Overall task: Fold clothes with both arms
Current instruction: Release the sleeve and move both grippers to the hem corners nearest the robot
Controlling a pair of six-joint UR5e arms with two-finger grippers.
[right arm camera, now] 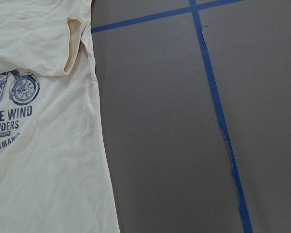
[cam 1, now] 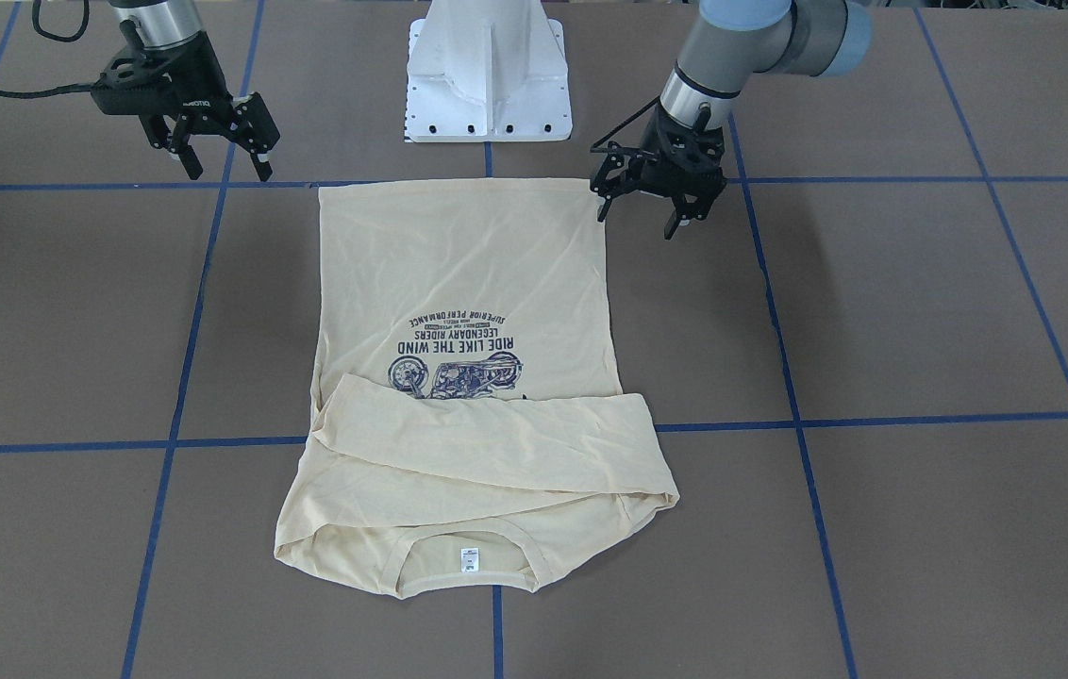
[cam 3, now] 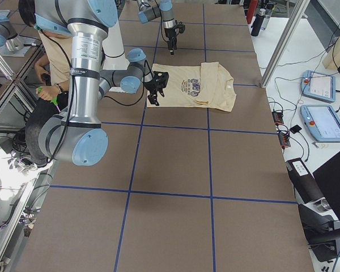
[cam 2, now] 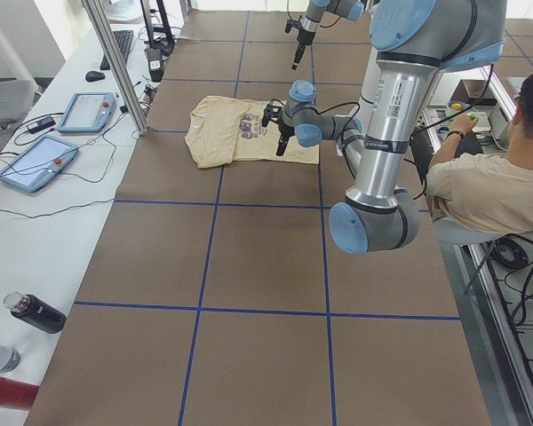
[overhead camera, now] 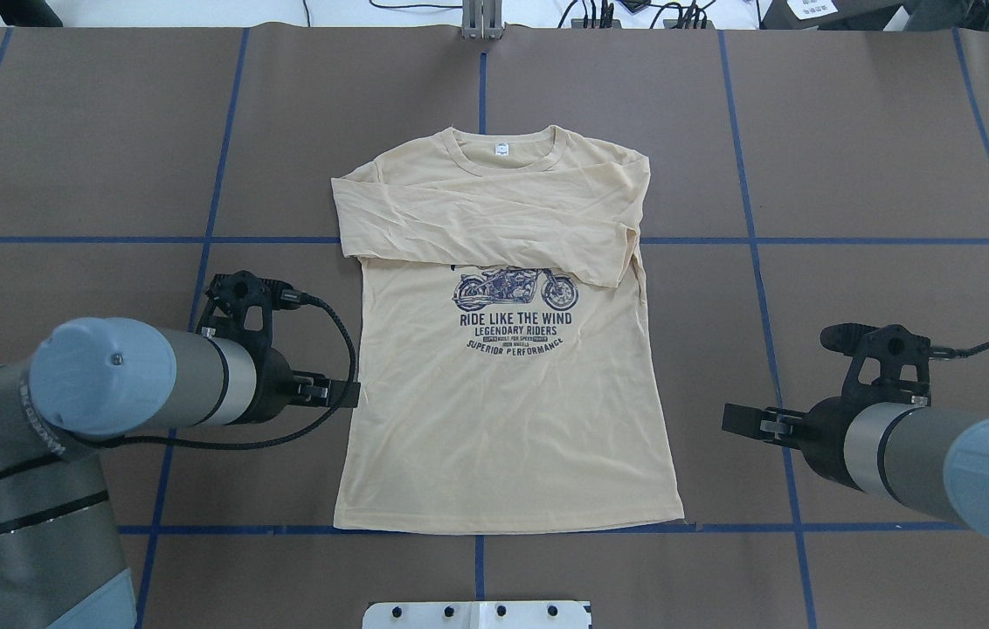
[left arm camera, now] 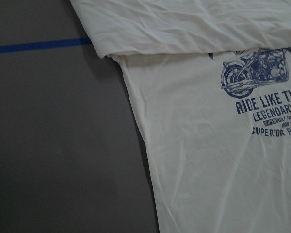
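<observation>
You see the table (overhead camera: 66, 131) from overhead at the robot's edge, steeply from the opposite edge, and from both ends; both wrist cameras look closely down, sharing the print (left arm camera: 262, 73) on the shirt (left arm camera: 208, 170).

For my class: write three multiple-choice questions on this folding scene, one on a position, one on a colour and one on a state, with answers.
1. Where do the T-shirt's sleeves lie?
A. Folded across the chest
B. Spread out sideways
C. Tucked under the hem

2. What colour is the motorcycle print?
A. Red
B. Navy
C. Green

3. How are the left gripper and right gripper?
A. Both shut on cloth
B. One shut, one open
C. Both open, holding nothing

Answers:
1 A: the sleeves cross the chest at the print's top.
2 B: the print is dark blue on cream cloth.
3 C: the fingers stand apart beside the shirt's side edges.
</observation>
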